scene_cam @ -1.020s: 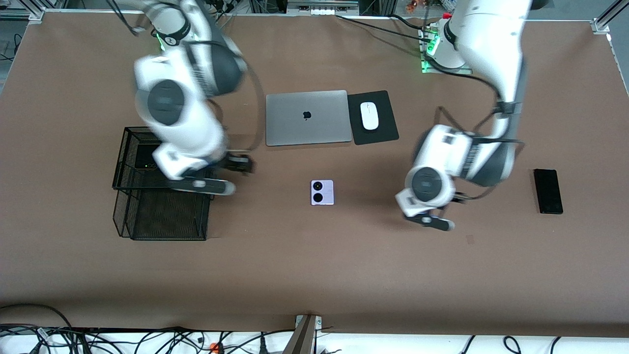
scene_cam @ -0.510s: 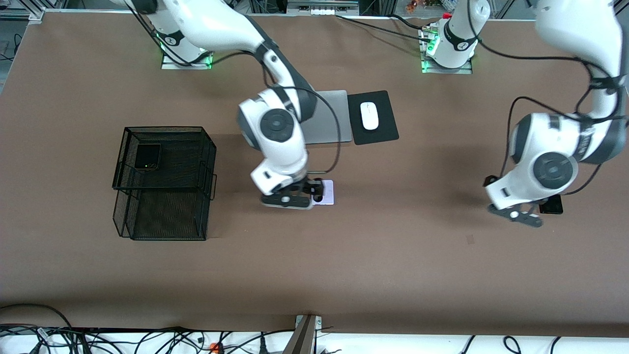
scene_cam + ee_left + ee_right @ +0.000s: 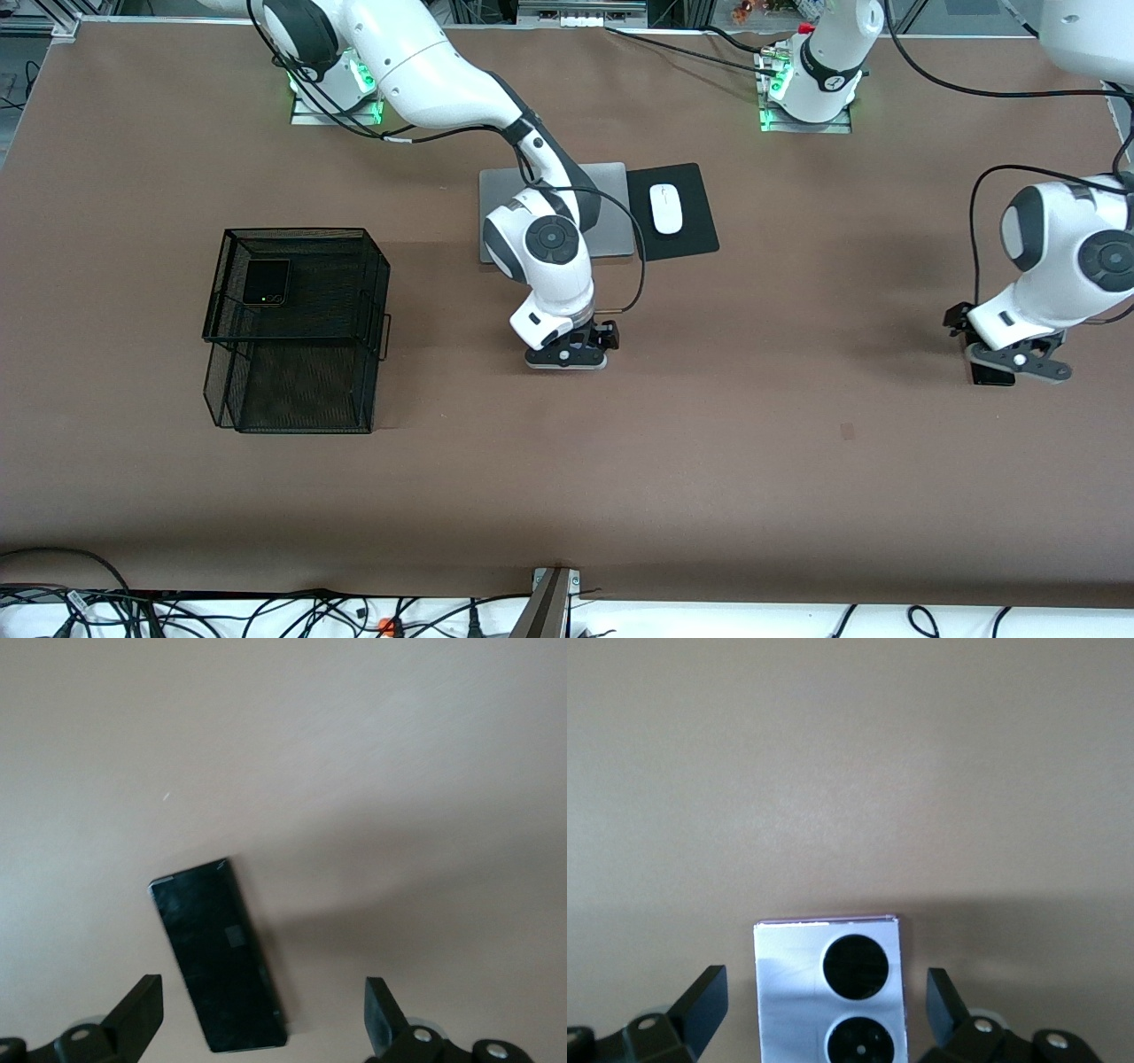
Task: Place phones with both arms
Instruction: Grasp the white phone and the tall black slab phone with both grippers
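Lilac phone lay between the spread right pincer, black slab under the gaping left pincer, both poised to grasp.

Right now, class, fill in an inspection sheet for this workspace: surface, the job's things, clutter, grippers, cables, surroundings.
Surface: brown table, flat, small dark mark.
Job's things: small black phone in the wire basket; lilac phone and long black phone flat on the table.
Clutter: grey laptop, white mouse on a black pad.
Grippers: right gripper open over the lilac phone; left gripper open over the long black phone.
Cables: black cables along the table edge nearest the camera.
Surroundings: metal frame at the corners.
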Robot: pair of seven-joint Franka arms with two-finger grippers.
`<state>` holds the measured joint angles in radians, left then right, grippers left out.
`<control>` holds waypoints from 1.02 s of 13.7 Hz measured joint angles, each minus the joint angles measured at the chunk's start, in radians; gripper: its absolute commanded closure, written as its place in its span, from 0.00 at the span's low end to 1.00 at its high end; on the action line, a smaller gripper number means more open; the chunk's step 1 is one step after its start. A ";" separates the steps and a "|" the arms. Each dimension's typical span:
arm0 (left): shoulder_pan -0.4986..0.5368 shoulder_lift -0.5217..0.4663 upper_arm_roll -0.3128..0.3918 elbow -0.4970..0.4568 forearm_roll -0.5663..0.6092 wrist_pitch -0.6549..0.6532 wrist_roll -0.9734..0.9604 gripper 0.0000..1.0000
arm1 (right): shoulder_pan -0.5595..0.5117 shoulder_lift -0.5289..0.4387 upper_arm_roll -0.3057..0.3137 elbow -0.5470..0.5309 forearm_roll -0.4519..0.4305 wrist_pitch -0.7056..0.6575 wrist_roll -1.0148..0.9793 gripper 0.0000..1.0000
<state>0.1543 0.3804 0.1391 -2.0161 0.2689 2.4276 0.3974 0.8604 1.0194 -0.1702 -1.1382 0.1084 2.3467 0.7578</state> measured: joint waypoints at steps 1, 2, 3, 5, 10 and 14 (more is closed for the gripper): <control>0.030 0.003 -0.003 -0.009 -0.014 0.024 0.001 0.00 | 0.003 0.002 0.000 0.000 0.000 0.000 0.000 0.01; 0.056 0.009 -0.005 -0.012 -0.044 0.039 0.002 0.00 | 0.004 0.003 0.000 0.001 0.000 0.000 0.000 0.01; 0.078 0.015 -0.007 -0.016 -0.081 0.050 0.008 0.00 | 0.006 0.005 0.000 0.001 0.000 0.000 0.000 0.01; 0.108 0.036 -0.011 -0.021 -0.118 0.087 0.032 0.00 | 0.009 0.012 0.000 0.001 -0.005 0.000 0.000 0.01; 0.294 0.147 -0.148 -0.022 -0.124 0.225 0.065 0.00 | 0.016 0.026 0.000 0.001 -0.017 0.005 0.000 0.01; 0.355 0.188 -0.186 -0.009 -0.124 0.257 0.066 0.00 | 0.022 0.039 0.000 0.001 -0.026 0.016 0.000 0.01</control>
<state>0.5092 0.5684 -0.0468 -2.0253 0.1449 2.6842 0.4639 0.8829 1.0585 -0.1702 -1.1371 0.0825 2.3631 0.7578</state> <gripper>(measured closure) 0.000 0.004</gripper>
